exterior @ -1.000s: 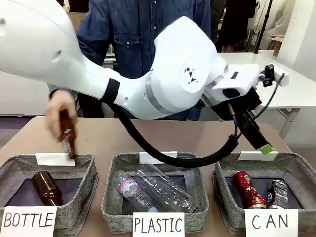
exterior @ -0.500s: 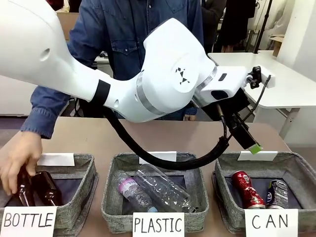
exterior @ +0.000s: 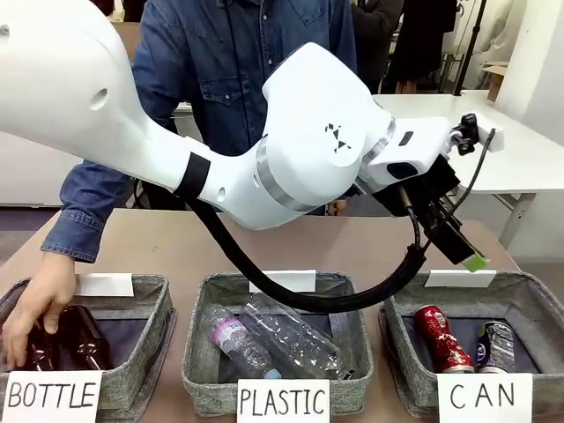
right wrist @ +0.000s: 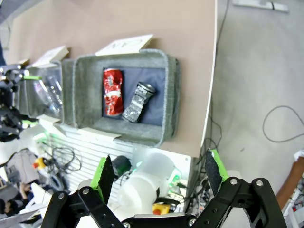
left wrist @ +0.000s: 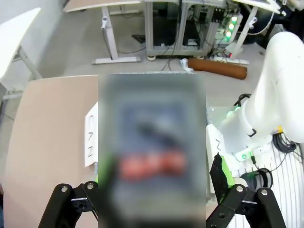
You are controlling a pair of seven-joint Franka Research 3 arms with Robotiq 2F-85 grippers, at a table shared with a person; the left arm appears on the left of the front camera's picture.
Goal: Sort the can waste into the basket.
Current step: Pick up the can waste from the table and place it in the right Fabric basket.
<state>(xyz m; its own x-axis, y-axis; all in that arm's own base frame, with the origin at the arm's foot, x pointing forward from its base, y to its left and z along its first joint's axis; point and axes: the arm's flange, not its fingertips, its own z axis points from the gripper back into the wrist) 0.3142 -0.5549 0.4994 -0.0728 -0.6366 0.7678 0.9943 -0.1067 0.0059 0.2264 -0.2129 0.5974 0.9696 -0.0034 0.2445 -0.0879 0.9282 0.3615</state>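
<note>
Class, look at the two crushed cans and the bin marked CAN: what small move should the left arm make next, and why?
Probably just lift the left gripper up and away. It is open and holds nothing, and both the red can and the dark can already lie inside the CAN basket, so nothing seems left to sort.

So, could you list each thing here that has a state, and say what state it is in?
Red can: crushed, lying in the CAN bin.
Dark can: crushed, lying beside the red one.
CAN bin: holds both cans.
PLASTIC bin: holds clear bottles.
BOTTLE bin: holds brown bottles, a person's hand on one.
Left gripper: jaws open, empty.
Right gripper: jaws open, empty.
</note>
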